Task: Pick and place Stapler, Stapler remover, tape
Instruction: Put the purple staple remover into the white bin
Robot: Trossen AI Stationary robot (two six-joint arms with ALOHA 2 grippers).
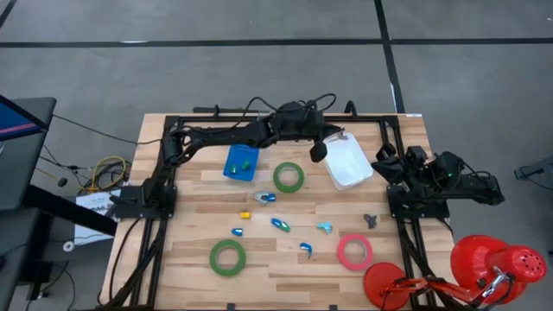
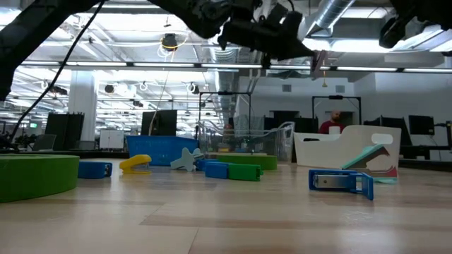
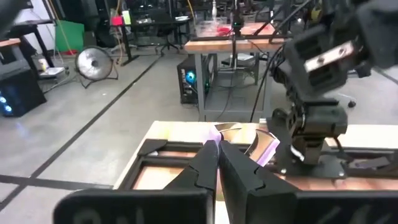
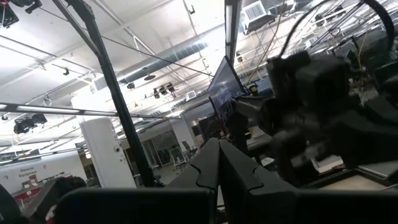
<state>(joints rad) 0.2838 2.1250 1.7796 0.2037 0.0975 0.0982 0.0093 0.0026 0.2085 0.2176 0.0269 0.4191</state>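
Hovering with fingers pressed together and holding a stapler remover, left gripper [image 1: 338,136] above the far edge of the tabletop [image 1: 285,268], over the white tray [image 1: 349,161]. Folded at the right edge, right gripper [image 1: 385,155], fingers likewise pressed together. Beside the tray, blue bin [image 1: 240,162] holding small green items. Near the far middle, green tape roll [image 1: 289,177]; toward the near left, second green roll [image 1: 227,257]; toward the near right, pinkish-red roll [image 1: 354,251]. Scattered between the rolls, small blue staplers [image 1: 280,224] and a yellow one [image 1: 244,215].
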